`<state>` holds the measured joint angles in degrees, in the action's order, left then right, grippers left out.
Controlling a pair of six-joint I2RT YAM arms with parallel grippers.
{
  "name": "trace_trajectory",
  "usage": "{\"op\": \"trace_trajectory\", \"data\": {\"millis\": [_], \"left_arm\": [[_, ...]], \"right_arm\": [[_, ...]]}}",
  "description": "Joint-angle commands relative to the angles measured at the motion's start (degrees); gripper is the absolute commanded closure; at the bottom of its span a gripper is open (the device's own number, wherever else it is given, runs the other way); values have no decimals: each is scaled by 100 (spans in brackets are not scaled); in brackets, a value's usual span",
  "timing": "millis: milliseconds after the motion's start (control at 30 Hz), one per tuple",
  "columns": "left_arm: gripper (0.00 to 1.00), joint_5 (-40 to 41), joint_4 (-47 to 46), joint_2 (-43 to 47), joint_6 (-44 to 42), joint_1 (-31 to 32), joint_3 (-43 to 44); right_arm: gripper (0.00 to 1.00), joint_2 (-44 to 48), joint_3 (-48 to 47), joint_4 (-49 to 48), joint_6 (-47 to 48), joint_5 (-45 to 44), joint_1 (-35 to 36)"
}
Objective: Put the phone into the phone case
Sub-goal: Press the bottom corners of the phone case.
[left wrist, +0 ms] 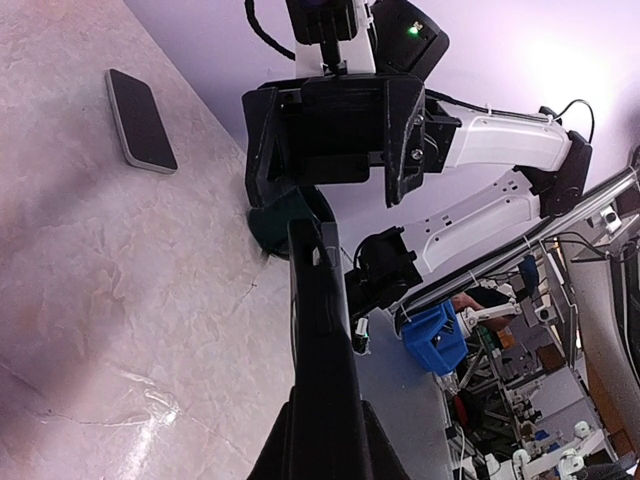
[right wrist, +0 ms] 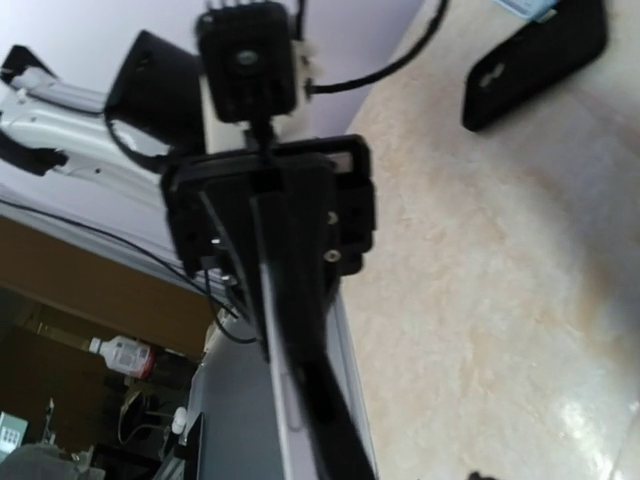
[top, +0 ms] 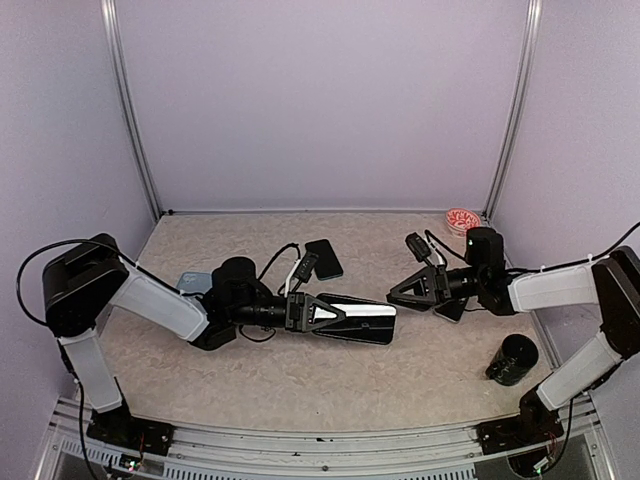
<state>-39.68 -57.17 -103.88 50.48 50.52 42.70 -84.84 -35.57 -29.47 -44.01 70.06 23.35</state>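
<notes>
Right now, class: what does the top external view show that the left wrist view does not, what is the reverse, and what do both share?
Only the top view: the red-and-white dish and a blue item partly under the left arm. Only the left wrist view: the room beyond the table, with a blue bin. Both: the black slab in the left hand, the open right hand.

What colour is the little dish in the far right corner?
The dish is red with white speckles, seen best in the top view.
</notes>
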Motion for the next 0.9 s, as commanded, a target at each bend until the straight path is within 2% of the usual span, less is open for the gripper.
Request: {"op": "trace_trajectory", "data": {"millis": [0, 433, 867], "left_arm": [[90, -262, -602, 208, -111, 18, 224], [90, -540, -275, 346, -331, 19, 350], [90, -549, 343, 526, -684, -20, 485]], "right_arm": [[40, 215, 50, -350, -48, 225, 202], [45, 249, -29, 40, 267, 205, 495], [58, 323, -29, -26, 245, 335, 644]]}}
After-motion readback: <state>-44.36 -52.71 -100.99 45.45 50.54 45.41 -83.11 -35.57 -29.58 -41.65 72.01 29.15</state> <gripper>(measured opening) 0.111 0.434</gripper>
